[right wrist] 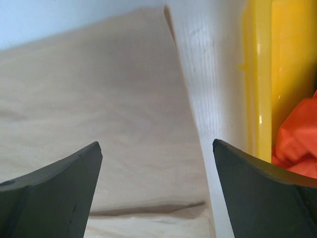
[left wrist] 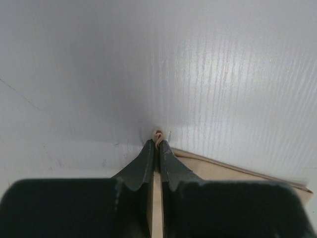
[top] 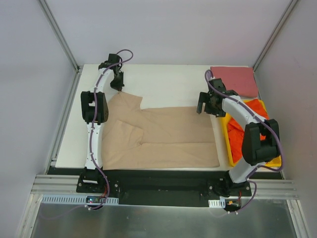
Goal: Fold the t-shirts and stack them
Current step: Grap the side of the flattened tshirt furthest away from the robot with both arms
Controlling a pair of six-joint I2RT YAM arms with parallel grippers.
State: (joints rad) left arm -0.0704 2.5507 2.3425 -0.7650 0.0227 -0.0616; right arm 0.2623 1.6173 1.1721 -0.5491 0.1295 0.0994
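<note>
A white table (top: 168,82) lies under a spread tan t-shirt (top: 168,139). The left gripper (left wrist: 157,140) pinches its corner between its fingers — the right gripper (right wrist: 156,144) holds its fingers wide over the hem.

We see a plain tan t-shirt (top: 168,136) on a white table (top: 163,84), a plain dusty pink-red t-shirt (top: 235,81), a bright orange-red t-shirt (top: 235,139) in a glossy yellow tray (top: 230,151); the left gripper (left wrist: 157,141) and right gripper (right wrist: 157,144) are black
</note>
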